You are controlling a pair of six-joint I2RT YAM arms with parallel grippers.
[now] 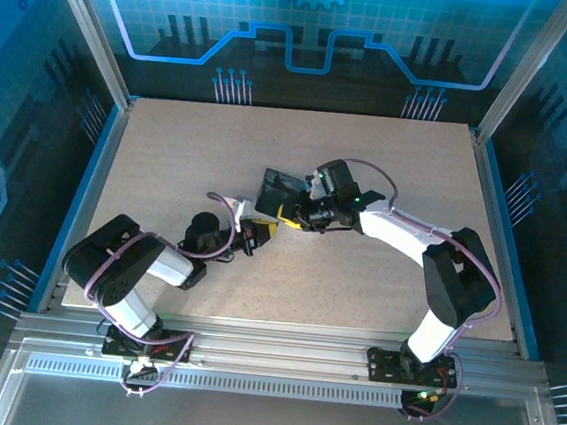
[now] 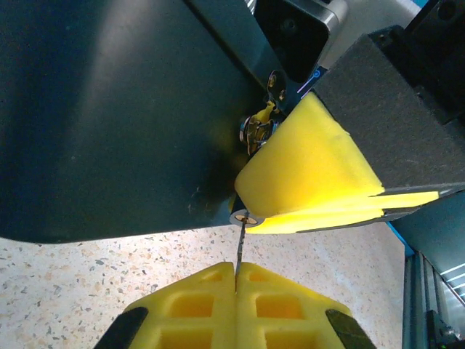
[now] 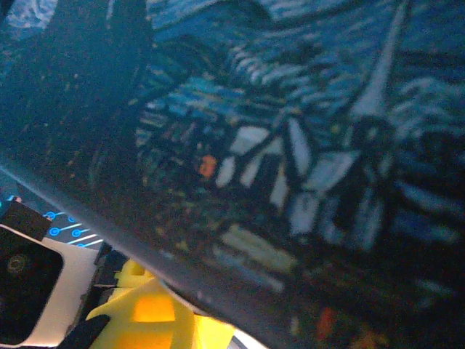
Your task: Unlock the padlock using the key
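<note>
In the left wrist view my left gripper point(image 2: 237, 275) is shut on the key point(image 2: 238, 251), a thin dark sliver standing up from between its yellow fingers. The key's tip meets the round keyhole end of the padlock point(image 2: 245, 217). The rest of the padlock is hidden under the right gripper's yellow fingers point(image 2: 312, 163), which close around it. Just above sits the brass hasp point(image 2: 258, 129) on the dark box point(image 2: 109, 109). From above, the left gripper point(image 1: 258, 232) and right gripper point(image 1: 289, 214) meet at the box's point(image 1: 281, 186) near edge.
The box's blue-yellow painted lid point(image 3: 290, 145) looms close over the right wrist camera, with one yellow finger point(image 3: 145, 316) below it. Purple cables point(image 1: 226, 203) loop beside the left wrist. Bare speckled tabletop point(image 1: 357, 280) lies in front, and blue walls ring the table.
</note>
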